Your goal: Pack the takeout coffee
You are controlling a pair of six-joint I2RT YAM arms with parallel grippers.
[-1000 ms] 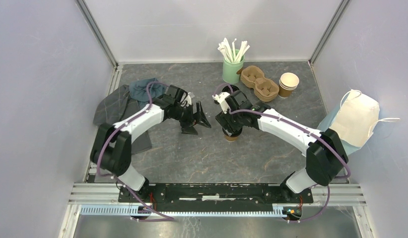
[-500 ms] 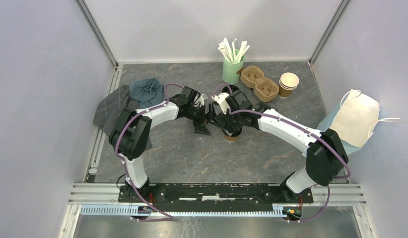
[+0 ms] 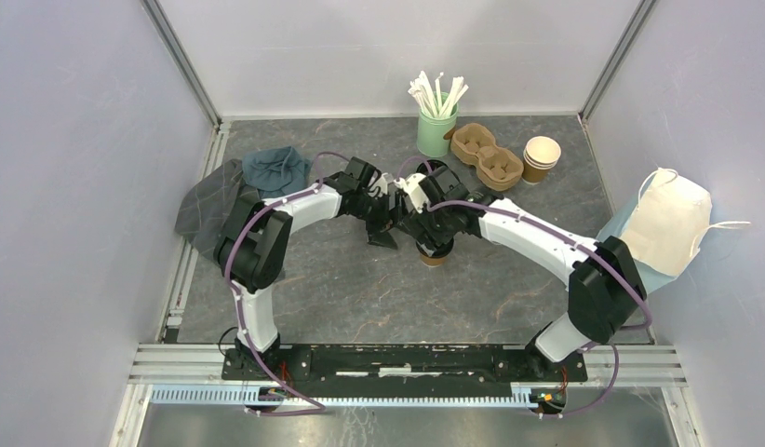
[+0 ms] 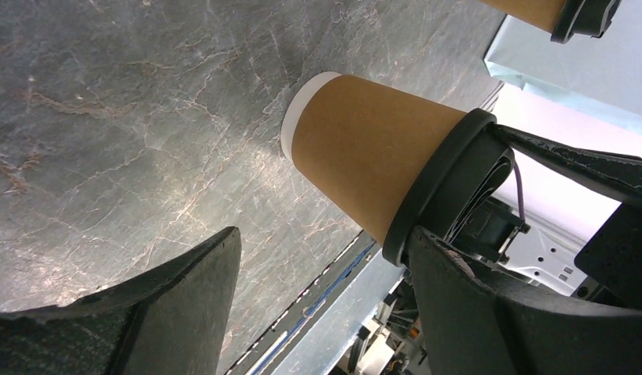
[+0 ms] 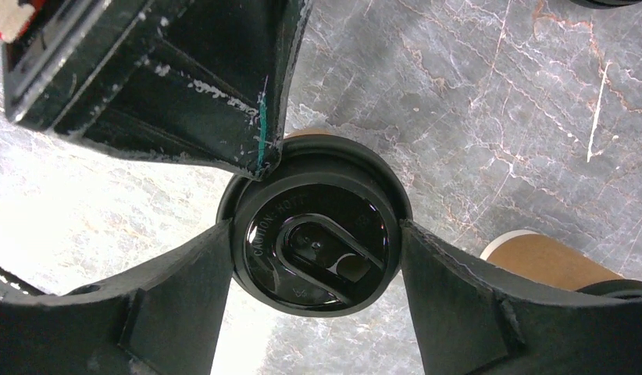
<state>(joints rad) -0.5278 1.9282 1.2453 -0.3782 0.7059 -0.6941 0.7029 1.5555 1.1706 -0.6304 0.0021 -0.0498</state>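
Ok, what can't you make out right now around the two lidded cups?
Top view: the central cup shows only its base; the right gripper covers the rest.
Right wrist view: black fingers against the black lid; gripping or merely touching, cannot tell.
Second cup: cut off by the frame edge in both wrist views.

Left tool (image 3: 382, 229) tight beside lidded cup (image 4: 365, 148)

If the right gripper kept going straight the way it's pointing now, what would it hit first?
The right gripper would first meet the lidded cup, top-on, directly ahead. Its fingers flank the lid's rim, though whether they touch is unclear.
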